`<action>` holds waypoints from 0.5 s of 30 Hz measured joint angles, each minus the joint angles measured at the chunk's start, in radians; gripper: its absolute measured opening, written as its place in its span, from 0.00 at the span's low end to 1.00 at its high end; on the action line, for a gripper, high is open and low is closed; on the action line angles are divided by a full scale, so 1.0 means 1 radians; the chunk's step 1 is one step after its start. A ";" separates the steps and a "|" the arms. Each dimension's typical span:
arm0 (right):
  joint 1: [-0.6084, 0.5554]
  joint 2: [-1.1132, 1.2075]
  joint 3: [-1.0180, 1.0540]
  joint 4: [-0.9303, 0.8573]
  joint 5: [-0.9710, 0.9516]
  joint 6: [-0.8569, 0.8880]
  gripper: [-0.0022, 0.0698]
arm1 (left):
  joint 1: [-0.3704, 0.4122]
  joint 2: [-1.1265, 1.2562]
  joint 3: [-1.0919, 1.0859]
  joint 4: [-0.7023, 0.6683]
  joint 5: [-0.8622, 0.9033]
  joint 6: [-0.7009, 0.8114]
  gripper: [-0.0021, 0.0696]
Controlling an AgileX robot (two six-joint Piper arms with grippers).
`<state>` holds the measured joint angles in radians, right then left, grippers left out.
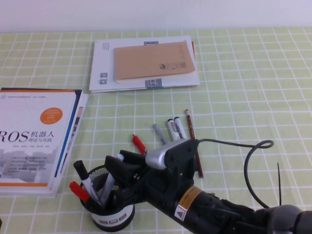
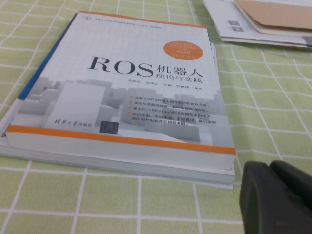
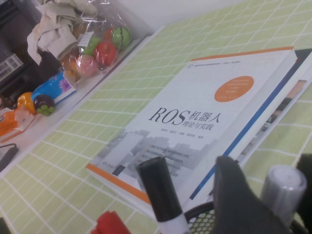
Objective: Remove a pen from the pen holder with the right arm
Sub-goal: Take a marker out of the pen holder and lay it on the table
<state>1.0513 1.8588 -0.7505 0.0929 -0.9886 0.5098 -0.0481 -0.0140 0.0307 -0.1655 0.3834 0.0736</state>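
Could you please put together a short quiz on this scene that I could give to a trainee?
1. True or false: the left gripper is parked beside the ROS book, away from the pen holder.
2. Choose one: the right gripper is A) down at the pen holder, B) resting on the ROS book, C) touching the left gripper.
3. Fill in: the pen standing closest against the right gripper has a ___ cap.
Key: 1 true; 2 A; 3 grey.
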 joint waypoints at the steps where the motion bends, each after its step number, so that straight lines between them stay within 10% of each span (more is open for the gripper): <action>1: 0.000 0.000 0.000 0.000 0.000 0.000 0.35 | 0.000 0.000 0.000 0.000 0.000 0.000 0.02; 15: 0.000 0.000 0.000 0.000 0.000 0.000 0.16 | 0.000 0.000 0.000 0.000 0.000 0.000 0.02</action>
<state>1.0513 1.8588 -0.7505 0.0929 -0.9886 0.5098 -0.0481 -0.0140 0.0307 -0.1655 0.3834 0.0736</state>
